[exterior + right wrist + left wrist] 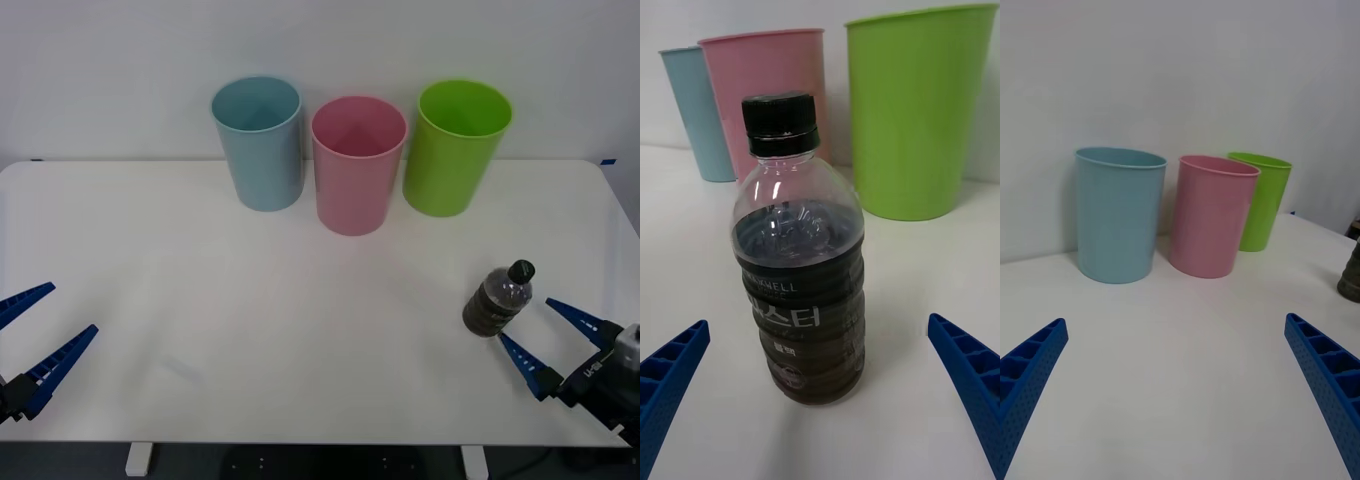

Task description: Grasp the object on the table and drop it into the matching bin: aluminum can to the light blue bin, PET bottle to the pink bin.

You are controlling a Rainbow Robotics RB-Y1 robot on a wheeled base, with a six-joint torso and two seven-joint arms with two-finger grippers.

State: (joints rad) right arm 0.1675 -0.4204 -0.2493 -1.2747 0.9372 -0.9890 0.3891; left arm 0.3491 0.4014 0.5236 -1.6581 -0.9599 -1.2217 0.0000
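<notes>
The PET bottle (499, 300) (799, 255), small and clear with dark brown liquid and a black cap, stands upright on the white table (300, 330) at the front right. My right gripper (560, 340) (820, 390) is open just to the right of it, its blue fingers (670, 375) apart on either side and not touching it. The pink bin (357, 165) (767, 97) (1211, 216) stands at the back between the light blue bin (259, 143) (696, 112) (1118, 214) and a lime green one. My left gripper (35, 335) (1176, 390) waits open at the front left.
A lime green bin (457, 146) (917, 112) (1262, 201) stands to the right of the pink bin, straight behind the bottle. The three bins form a row near the table's far edge. A white wall rises behind them.
</notes>
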